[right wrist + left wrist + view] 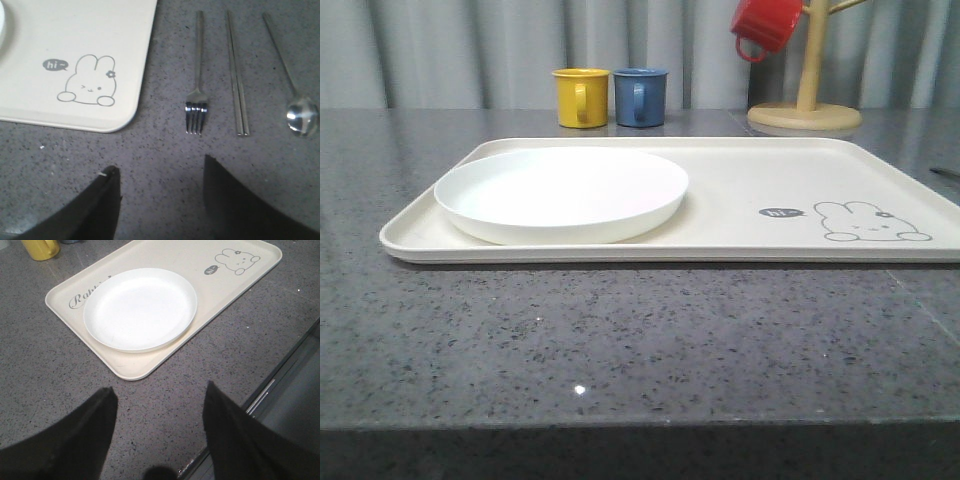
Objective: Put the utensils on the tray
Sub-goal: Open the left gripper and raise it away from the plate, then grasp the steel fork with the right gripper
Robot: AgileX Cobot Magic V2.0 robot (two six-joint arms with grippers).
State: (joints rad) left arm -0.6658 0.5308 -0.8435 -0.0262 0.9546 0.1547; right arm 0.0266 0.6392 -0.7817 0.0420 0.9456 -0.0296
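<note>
Front view: the cream tray (740, 215) lies on the grey speckled counter (620, 340), with the white plate (560, 193) at nine o'clock on it. The yellow mug (580, 97) and blue mug (640, 96) stand beyond, at twelve. At three o'clock of the tray, just off its rim, lie the fork (198, 75), chopsticks (237, 75) and spoon (292, 75), side by side and apart. The left gripper (160, 400) and right gripper (162, 172) both hang part open, empty, above bare counter.

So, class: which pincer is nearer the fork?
Right. The right pincer hangs open over the counter just short of the fork tines. The left pincer hangs open off the tray's plate end, far from it.
</note>
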